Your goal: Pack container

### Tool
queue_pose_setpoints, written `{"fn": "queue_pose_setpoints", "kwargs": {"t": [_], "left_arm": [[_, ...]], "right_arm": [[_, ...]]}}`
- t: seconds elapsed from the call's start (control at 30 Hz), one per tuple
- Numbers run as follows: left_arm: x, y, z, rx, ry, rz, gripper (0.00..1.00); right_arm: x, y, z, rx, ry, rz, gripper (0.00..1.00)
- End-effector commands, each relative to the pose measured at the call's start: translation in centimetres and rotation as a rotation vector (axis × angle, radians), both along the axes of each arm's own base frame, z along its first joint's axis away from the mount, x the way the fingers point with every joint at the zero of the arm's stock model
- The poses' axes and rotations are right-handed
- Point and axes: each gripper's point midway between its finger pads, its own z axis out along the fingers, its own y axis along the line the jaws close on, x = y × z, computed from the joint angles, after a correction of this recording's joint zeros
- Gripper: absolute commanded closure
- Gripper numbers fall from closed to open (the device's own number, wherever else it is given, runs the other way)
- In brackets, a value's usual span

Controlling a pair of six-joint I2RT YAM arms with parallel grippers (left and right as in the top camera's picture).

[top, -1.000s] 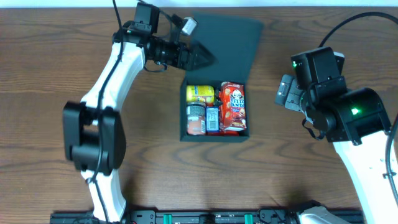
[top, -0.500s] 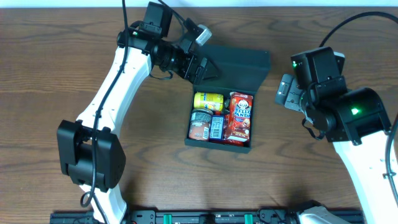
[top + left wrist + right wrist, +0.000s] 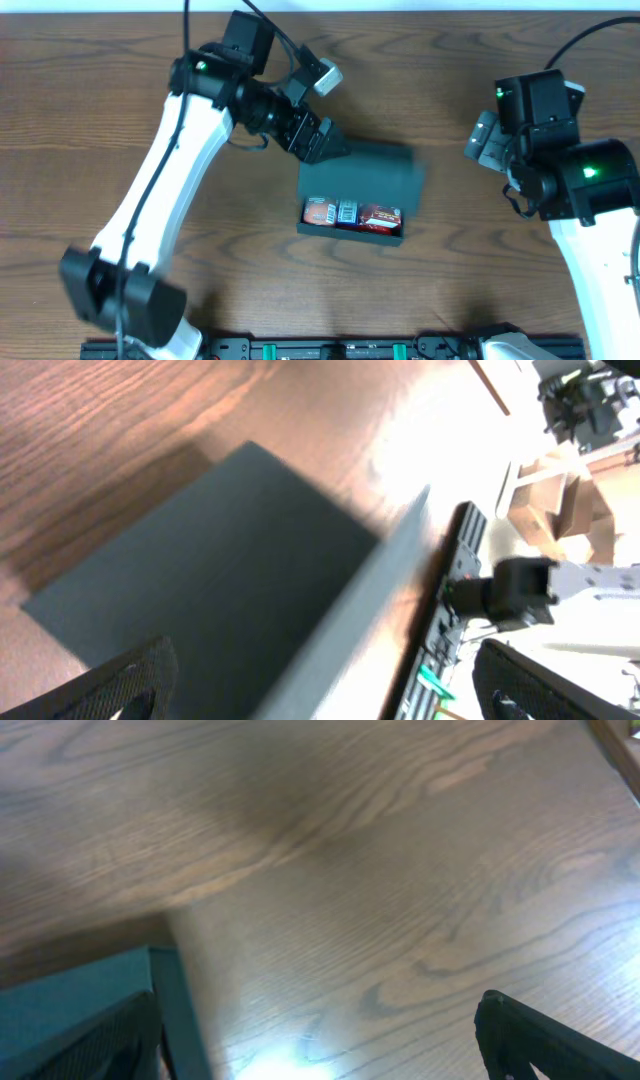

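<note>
While the left tool (image 3: 322, 143) holds its jaws spread wide and grips nothing, the container (image 3: 352, 229) sits on the bench (image 3: 90, 150) just ahead of it. The lid (image 3: 365, 172) is tilted low over the opening, its back corner right at the tool's tip; whether they touch cannot be told. Past the lid's front edge, farthest from that tool, a strip of contents shows, among them a red snack packet (image 3: 380, 213). The right tool (image 3: 320, 1042) hangs over bare bench, jaws also apart and empty, with a corner of the container near it, off to one side.
</note>
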Motion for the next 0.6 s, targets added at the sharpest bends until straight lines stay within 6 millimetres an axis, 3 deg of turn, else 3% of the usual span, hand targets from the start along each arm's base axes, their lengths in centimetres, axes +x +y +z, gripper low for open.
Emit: {"fn": "queue_pose_setpoints", "kwargs": {"t": [0.0,0.1,0.23,0.33,0.43,0.57], "left_arm": [[-1.8,0.6,2.2,0.017,-0.073,-0.015,0.05],[-2.7,1.6,2.9,0.065,-0.102,0.01,0.05],[-2.2,4.2,2.8,0.208,-0.103,0.181,0.05],[-3.1,6.9,1.7,0.358,-0.069,0.281,0.05],[-4.1,8.5,0.6,0.472,-0.041,0.356,0.05],[-6.3,9.8,-1.4,0.627,-0.021,0.41,0.05]], "right_arm": [[-0.1,-1.1,0.2,-0.014,-0.01,-0.045,0.01],[-0.1,-0.8,0.1,0.003,-0.007,-0.036,0.01],[0.1,0.9,-0.7,0.079,0.025,0.026,0.01],[0.3,2.3,-1.6,0.121,0.066,0.091,0.01],[0.4,3.2,-2.3,0.12,0.094,0.124,0.01],[-0.2,6.0,-4.8,0.156,0.167,0.221,0.01]]}}
